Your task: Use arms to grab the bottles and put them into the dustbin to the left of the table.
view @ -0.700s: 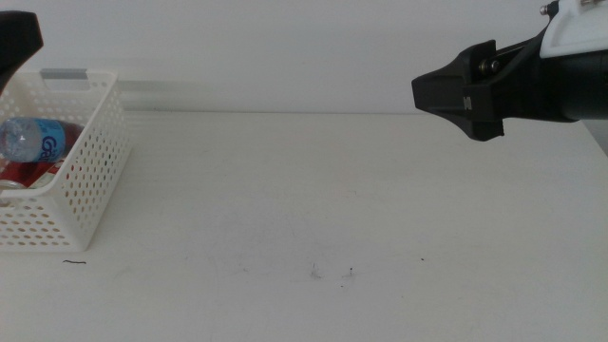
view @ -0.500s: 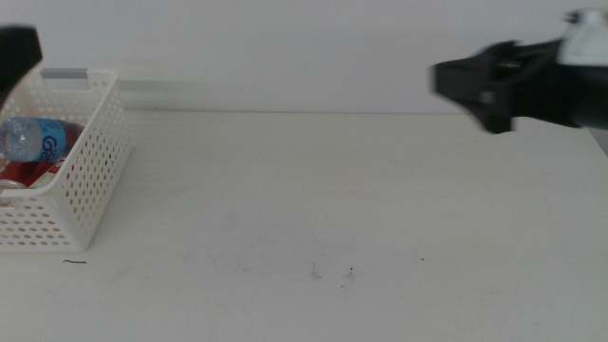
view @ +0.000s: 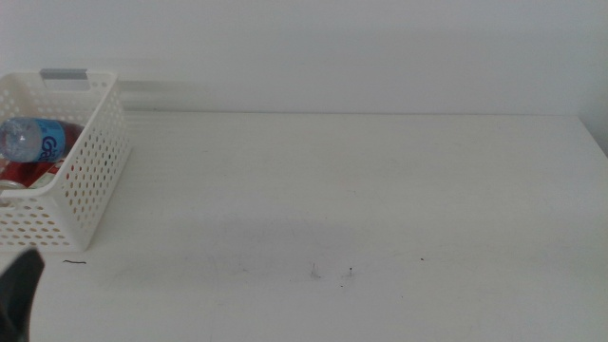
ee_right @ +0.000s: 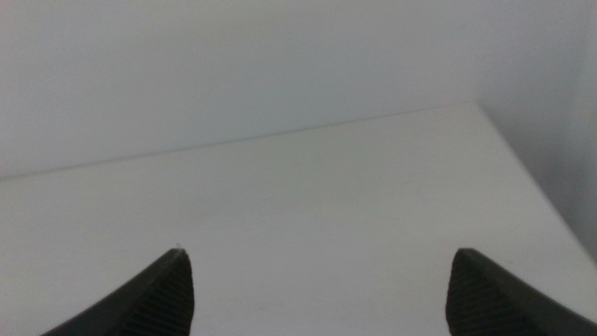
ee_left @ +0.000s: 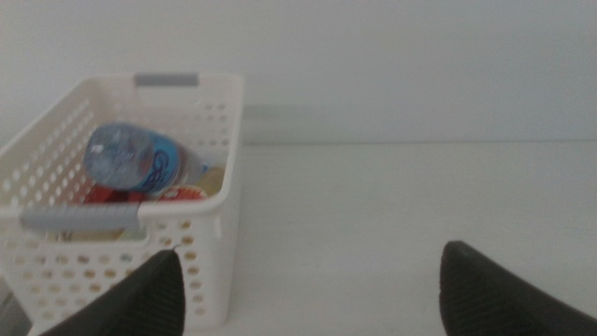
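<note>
We see the left gripper (ee_left: 308,294) with jaws spread and empty; just ahead of it the dustbin (ee_left: 219,201) holds the bottles (ee_left: 135,159). The right gripper (ee_right: 317,294) also gapes wide over bare table (ee_right: 308,205).

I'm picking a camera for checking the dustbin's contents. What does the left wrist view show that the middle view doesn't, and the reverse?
Only the left wrist view shows the left gripper with both jaws spread wide and nothing between them, the dustbin's near grey handle, and something yellowish beside the water bottle.

Only the middle view shows the table's full width, bare of bottles, with its small dark specks.

Both show the white dustbin with the water bottle lying on something red, and the far grey handle. The right gripper, open, appears only in its own wrist view.
</note>
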Robot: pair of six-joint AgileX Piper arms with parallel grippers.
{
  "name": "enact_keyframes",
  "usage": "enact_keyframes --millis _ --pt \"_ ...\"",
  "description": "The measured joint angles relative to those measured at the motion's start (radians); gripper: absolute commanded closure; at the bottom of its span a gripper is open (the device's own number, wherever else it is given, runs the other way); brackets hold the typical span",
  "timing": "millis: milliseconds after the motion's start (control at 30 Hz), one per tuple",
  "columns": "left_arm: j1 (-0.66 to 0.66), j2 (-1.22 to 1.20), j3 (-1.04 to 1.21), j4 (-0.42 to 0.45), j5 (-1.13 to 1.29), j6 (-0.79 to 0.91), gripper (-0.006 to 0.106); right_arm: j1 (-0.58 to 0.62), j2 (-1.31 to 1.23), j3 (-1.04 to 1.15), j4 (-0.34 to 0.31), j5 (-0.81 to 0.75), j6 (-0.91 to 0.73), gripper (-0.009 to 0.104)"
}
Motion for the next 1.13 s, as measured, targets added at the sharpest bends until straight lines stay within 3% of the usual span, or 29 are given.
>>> enact_keyframes --millis 300,533,1133 --pt "0.028 -0.187 0.169 -0.014 -0.018 0.002 0.007 -0.092 -0.302 0.189 -0.022 -0.007 0.0 0.004" --pt "0.028 -0.189 0.202 -0.004 -0.031 0.002 0.007 -0.096 -0.312 0.226 -0.066 -0.032 0.0 0.004" --pt "0.028 -0.189 0.201 0.004 -0.043 0.004 0.007 -0.096 -0.312 0.247 -0.075 -0.11 0.0 0.004"
